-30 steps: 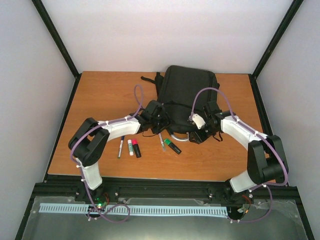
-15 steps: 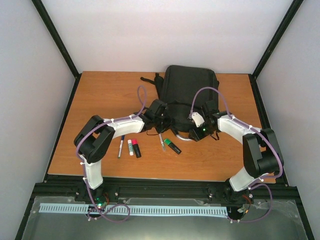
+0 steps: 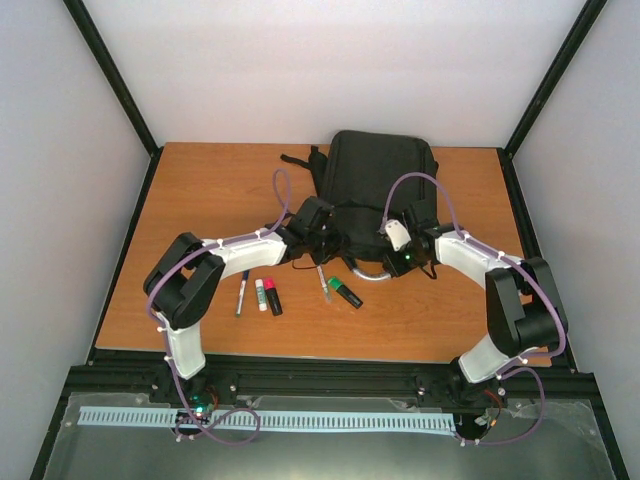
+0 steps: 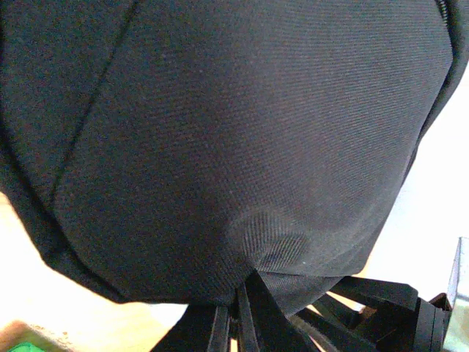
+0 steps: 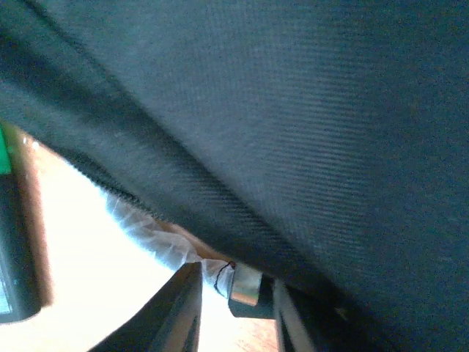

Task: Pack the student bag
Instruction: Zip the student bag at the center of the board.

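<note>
The student bag, a large black backpack, lies at the back middle of the table, and its grey handle loop reaches toward me. My left gripper is at the bag's near left corner. In the left wrist view its black fabric fills the frame, and the left gripper is shut on a puckered fold of it. My right gripper is at the bag's near right edge. In the right wrist view the gripper stands narrowly open around the end of the handle loop under the bag's edge.
On the table in front of the bag lie a pen, a glue stick, a pink-capped black stick, a second pen and a green highlighter. Black frame posts border the table.
The left gripper has shut on the bag's fabric. The right gripper has moved in against the bag's near edge, and its jaws have narrowed.
</note>
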Controlling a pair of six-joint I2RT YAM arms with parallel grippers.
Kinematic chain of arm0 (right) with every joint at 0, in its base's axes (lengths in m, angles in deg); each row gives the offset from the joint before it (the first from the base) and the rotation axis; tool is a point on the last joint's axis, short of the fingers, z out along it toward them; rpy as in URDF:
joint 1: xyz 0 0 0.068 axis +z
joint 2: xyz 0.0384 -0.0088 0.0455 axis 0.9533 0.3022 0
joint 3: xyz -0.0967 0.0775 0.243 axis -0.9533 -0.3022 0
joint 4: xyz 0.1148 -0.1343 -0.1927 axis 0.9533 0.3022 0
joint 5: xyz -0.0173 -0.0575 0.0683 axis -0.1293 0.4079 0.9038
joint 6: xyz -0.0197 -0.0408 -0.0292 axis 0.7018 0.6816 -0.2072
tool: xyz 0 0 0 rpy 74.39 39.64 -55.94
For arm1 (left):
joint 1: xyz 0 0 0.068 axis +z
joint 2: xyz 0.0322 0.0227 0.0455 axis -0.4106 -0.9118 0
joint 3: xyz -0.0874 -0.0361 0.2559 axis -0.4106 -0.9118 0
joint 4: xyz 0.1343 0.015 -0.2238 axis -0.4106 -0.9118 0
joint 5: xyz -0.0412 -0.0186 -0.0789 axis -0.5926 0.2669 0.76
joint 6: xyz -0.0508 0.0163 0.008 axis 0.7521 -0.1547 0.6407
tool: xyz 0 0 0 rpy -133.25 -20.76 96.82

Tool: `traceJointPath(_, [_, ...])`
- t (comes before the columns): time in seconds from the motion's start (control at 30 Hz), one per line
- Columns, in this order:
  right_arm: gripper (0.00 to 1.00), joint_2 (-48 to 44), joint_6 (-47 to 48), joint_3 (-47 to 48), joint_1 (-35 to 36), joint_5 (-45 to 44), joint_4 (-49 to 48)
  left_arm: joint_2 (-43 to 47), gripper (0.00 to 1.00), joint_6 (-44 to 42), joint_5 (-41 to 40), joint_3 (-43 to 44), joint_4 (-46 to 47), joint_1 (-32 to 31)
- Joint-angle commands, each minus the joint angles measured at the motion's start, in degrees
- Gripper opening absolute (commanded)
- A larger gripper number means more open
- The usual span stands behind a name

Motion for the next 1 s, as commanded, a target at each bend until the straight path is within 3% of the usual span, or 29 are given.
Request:
traceJointPath(0.0, [0.22,-2.2,-0.3,-0.4,0.2,-1.3,-3.7,3.1,0.01,-1.4,0.0,1.9,0.1,-0.6])
traceJointPath(0.23, [0.03,-3.2,1.9,-0.6,-1.2,-1.1,0.8,2.8,0.01,-2.3,-0.5,1.4,-0.5,-0.6])
traceJointPath(0.97, [0.03,-7.6,17.6,-2.9,-17.3,-6.2,10.0,4.8,0.01,-9.0,-2.6,-1.5,-2.9,-0.6])
